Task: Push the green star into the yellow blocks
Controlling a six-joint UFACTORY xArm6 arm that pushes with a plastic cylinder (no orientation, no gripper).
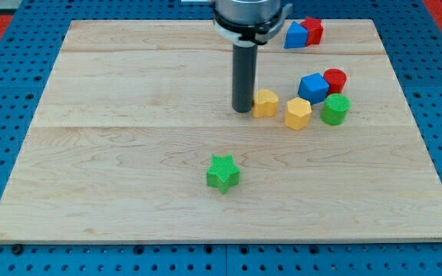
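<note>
The green star (222,172) lies alone in the lower middle of the wooden board. Two yellow blocks sit up and to its right: a yellow block with a notched top (265,103) and a yellow hexagon (298,113). My tip (242,110) rests on the board right against the left side of the notched yellow block, well above the green star and a little to its right.
A green cylinder (334,110), a blue block (312,87) and a red cylinder (334,79) cluster just right of the yellow blocks. A blue block (295,35) and a red block (312,30) sit near the board's top edge (129,23).
</note>
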